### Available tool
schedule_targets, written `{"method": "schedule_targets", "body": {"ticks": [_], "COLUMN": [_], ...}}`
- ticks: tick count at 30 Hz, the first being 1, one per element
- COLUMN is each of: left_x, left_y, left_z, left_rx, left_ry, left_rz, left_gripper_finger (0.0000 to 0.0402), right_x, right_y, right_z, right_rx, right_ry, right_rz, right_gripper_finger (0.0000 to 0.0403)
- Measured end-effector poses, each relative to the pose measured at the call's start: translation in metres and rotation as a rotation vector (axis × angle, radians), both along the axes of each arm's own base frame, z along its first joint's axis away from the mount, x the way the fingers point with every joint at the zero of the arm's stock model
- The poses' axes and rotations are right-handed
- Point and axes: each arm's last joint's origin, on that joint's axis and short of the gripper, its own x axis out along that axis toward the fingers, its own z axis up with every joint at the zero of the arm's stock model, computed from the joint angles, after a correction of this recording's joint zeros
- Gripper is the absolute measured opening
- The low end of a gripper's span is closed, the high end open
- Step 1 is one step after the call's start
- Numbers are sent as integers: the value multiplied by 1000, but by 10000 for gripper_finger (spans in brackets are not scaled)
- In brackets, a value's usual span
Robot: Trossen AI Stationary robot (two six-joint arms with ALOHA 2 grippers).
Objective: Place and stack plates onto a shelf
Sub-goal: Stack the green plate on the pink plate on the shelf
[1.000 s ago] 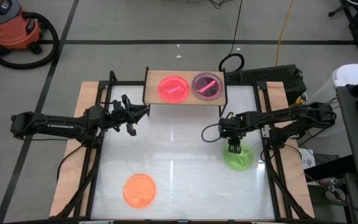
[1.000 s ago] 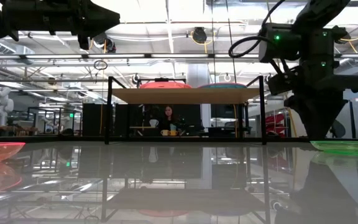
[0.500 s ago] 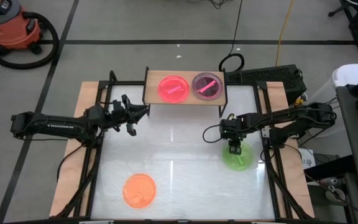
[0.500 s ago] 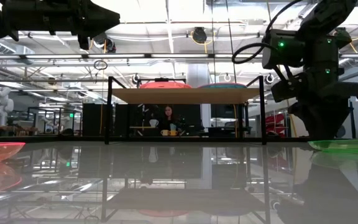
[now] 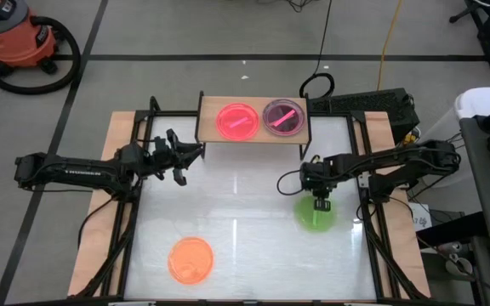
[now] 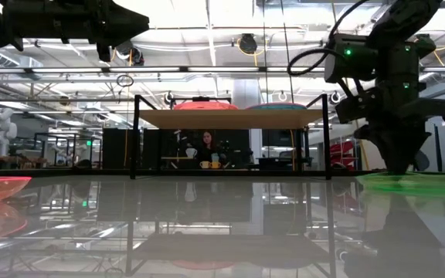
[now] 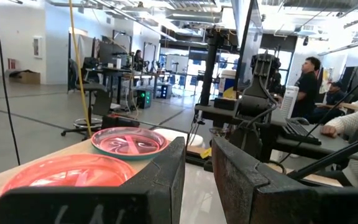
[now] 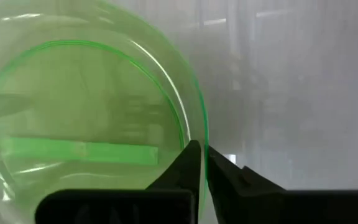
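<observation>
My right gripper (image 5: 321,204) jaws pinch the green plate's (image 5: 315,216) far rim; the shelf (image 5: 209,119) lies beyond, left gripper (image 5: 190,158) half-open.

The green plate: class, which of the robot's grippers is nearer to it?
Right. The right gripper is shut on the rim of the green plate; the left gripper hangs far across the table, beside the shelf.

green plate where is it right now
In the high view the green plate lies on the white table's right side, well in front of the shelf. The right gripper has its fingers shut on the plate's rim.
</observation>
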Motion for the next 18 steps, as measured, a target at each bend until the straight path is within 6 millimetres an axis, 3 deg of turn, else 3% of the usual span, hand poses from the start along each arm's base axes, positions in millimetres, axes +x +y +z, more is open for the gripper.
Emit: {"method": "schedule_targets", "body": {"ticks": [9, 18], "left_x": [0, 0], "left_y": [0, 0], "left_z": [0, 0], "left_rx": [2, 3], "left_ry": [0, 0], "left_rz": [1, 1], "left_gripper_finger": [86, 86], "right_x": [16, 48], "right_y": [-2, -7], "right_z": [34, 84], "right_rx": [-23, -51], "right_ry": [-182, -603], "right_rz": [19, 82], "right_gripper_finger": [0, 0]}}
